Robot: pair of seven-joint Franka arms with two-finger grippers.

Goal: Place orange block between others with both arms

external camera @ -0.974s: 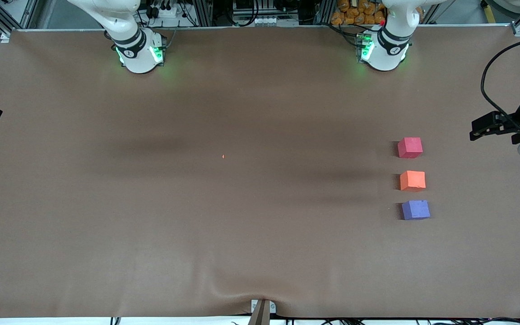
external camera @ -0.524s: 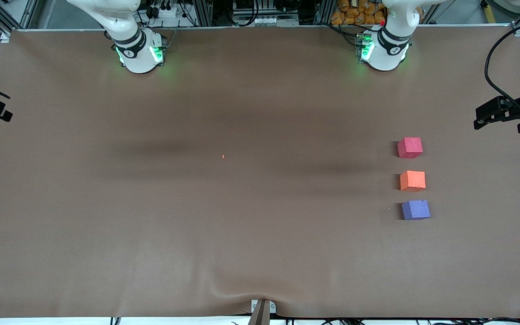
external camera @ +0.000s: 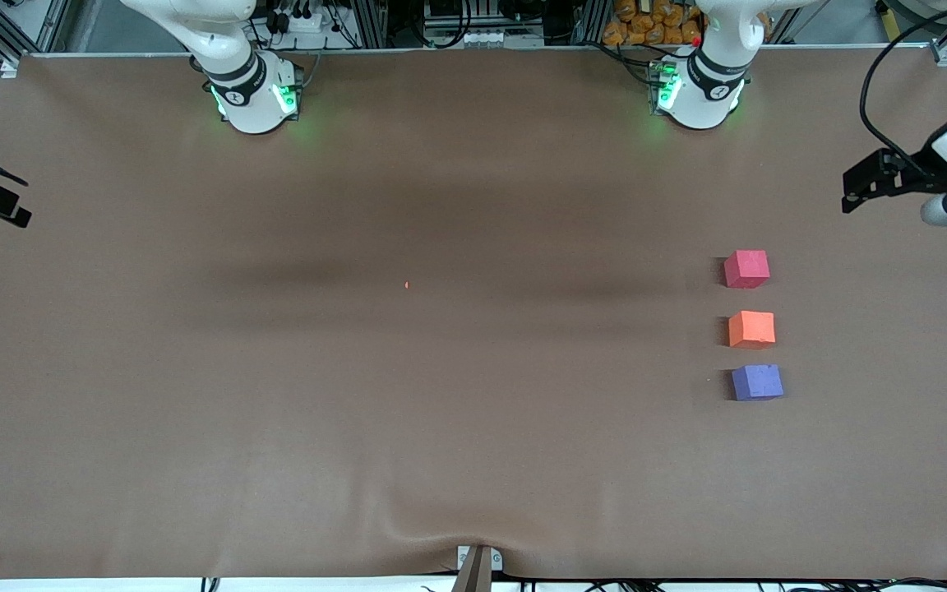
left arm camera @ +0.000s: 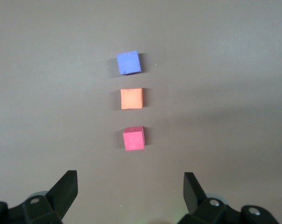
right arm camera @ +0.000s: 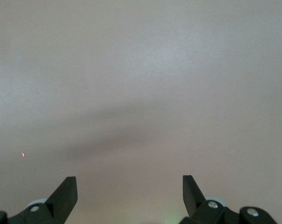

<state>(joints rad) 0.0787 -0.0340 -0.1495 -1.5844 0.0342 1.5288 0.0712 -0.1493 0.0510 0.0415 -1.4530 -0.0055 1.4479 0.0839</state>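
both grippers have moved, the left one lifting away. both it and the right gripper [external camera: 17, 215] are spread and empty. orange block [external camera: 751, 329] sits on the surface [external camera: 441, 411] between the red-pink cube [external camera: 746, 269] and purple cube [external camera: 757, 382]; job looks done.

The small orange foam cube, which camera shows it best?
The left wrist view: the small orange foam cube sits mid-frame, square-on, between the purple foam cube and the red-pink foam cube. The front view shows it smaller, toward the left arm's end. The right wrist view shows only bare table.
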